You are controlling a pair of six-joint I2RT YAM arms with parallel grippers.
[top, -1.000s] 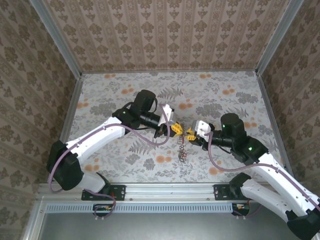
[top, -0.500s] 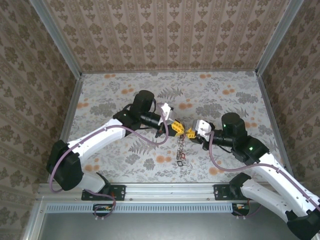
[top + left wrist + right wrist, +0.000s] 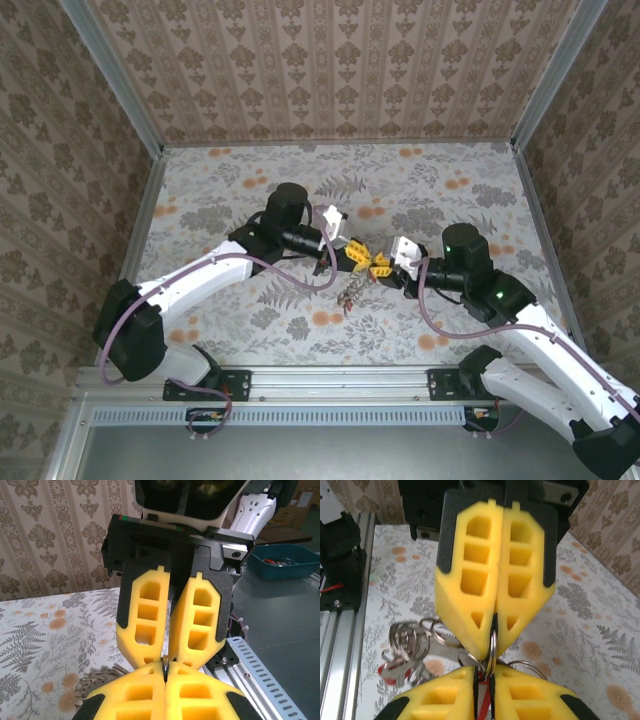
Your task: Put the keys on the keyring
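Left tool (image 3: 360, 261): shut, pinching the keyring (image 3: 492, 641) edge-on.
Keyring: held over mid desk (image 3: 450, 200); spare keys (image 3: 350, 290) dangle toward 7 o'clock.
Right tool (image 3: 377, 266): at 3 o'clock from the ring, nearly shut on a red key (image 3: 481, 705), judged.
Axis: tools face tip to tip along 9–3; the key feeds toward 9.

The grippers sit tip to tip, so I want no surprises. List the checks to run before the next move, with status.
1. Left gripper shut on the keyring: ok.
2. Right gripper shut on the keyring: not ok, still part open.
3. Clearance between grippers: not ok, fingertips look touching.
4. Red piece in the right gripper's gap is a key: cannot tell.
5. Dangling key threaded on the spare rings: cannot tell.
6. Spare rings clear of the table: ok.
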